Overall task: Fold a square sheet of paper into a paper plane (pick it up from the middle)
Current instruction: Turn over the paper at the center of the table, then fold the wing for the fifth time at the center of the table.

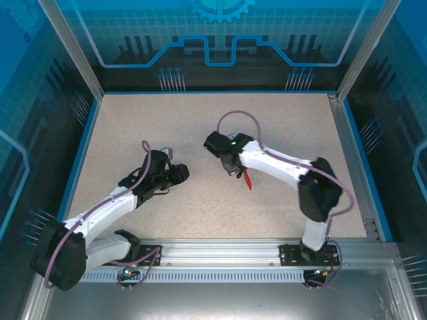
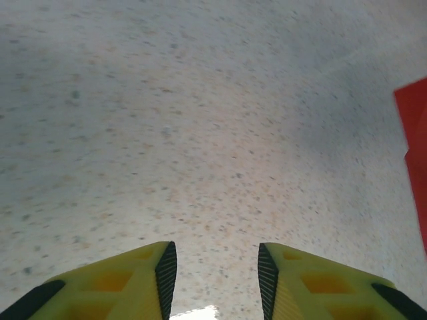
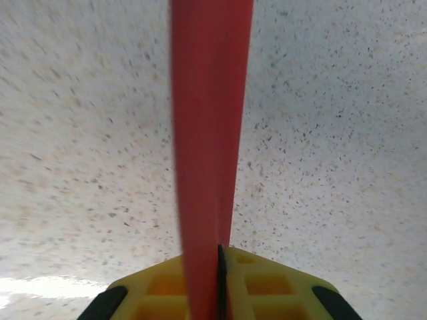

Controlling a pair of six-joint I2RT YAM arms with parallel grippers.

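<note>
Right gripper [image 3: 219,273] pinching paper plane [image 3: 210,133], seemingly

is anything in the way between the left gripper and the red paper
Nothing visible stands in the way. Bare table is all that lies between the open, empty left gripper and the red paper, off to its right. The right gripper is shut on that paper, which is folded into a narrow strip.

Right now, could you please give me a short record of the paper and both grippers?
right gripper: shut on the paper
paper: red, folded narrow, sticking out ahead of the right gripper
left gripper: open, empty, over the table
left gripper to paper: apart; paper at the right edge of its view
</note>
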